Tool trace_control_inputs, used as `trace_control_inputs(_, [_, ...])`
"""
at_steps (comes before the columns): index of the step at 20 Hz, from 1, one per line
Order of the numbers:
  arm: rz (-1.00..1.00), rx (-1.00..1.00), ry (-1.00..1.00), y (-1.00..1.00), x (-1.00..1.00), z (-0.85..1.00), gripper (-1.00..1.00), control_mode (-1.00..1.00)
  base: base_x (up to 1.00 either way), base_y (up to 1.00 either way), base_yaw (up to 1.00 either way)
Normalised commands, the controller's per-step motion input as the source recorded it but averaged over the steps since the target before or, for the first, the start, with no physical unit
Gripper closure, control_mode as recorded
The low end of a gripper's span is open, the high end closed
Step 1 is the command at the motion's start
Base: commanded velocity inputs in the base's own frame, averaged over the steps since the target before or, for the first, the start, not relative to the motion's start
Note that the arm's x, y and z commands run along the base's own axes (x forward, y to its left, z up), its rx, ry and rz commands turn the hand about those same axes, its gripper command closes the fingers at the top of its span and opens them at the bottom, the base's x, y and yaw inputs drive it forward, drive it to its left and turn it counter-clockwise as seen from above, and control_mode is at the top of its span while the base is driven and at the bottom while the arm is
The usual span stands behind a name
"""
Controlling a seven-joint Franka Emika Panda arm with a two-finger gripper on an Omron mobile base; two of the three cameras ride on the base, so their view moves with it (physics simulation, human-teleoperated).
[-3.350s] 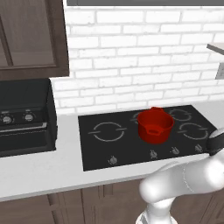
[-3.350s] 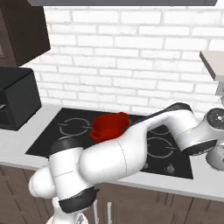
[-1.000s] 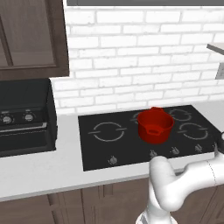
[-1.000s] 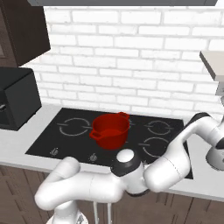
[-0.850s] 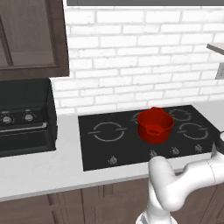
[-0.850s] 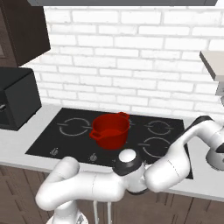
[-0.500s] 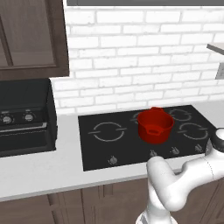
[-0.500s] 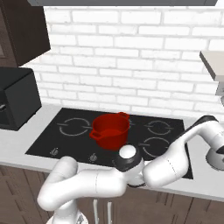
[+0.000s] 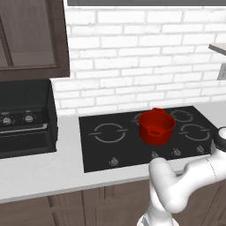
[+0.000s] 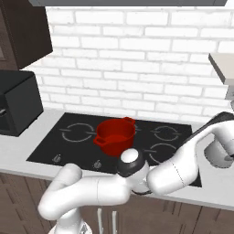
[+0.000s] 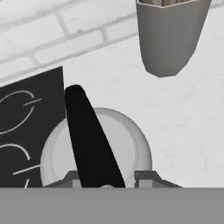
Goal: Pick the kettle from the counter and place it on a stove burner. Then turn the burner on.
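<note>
The silver kettle (image 11: pixel 129 146) hangs from my gripper a little above the pale counter (image 11: pixel 179 118) just right of the black cooktop (image 11: pixel 30 94), its dark arched handle (image 11: pixel 89 135) running diagonally under the hand. My gripper (image 11: pixel 108 177) is directly above it, closed, with one fingertip on each side of the handle and holding it. In the right base view the kettle (image 10: pixel 215 154) shows at the far right, half hidden behind my forearm. A stove burner (image 10: pixel 163 153) circle lies at the cooktop's front right, close to the kettle.
A red two-handled pot (image 9: pixel 155 127) stands mid-cooktop on another ring. A grey tapered container (image 11: pixel 170 35) stands on the counter beyond the kettle. A black oven-like appliance (image 9: pixel 22 119) sits at the far left. Knob marks (image 9: pixel 114 162) run along the cooktop front.
The arm has folded so that its elbow hangs low in front of the cooktop. The hand has risen a little, lifting the kettle with it. The pot has not moved.
</note>
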Motion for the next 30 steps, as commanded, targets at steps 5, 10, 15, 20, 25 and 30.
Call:
trace_control_inputs(5, [0.00,-0.08,-0.19,1.00,0.00,0.01,1.00,-1.00,0.00,0.00,0.00])
trace_control_inputs(10, [0.00,-0.08,-0.20,1.00,0.00,0.00,1.00,-1.00,0.00,0.00,0.00])
trace_control_inputs(15, [0.00,-0.13,-0.10,1.00,0.08,0.00,1.00,-1.00,0.00,0.00,0.00])
trace_control_inputs(20, [0.00,-0.16,-0.02,1.00,0.32,-0.02,1.00,-1.00,0.00,0.00,0.00])
trace_control_inputs(25, [0.00,-0.19,0.01,1.00,0.37,-0.09,1.00,-1.00,0.00,0.00,0.00])
trace_control_inputs(30, [0.04,-0.11,0.16,0.39,0.08,-0.18,1.00,-1.00,0.00,0.00,0.00])
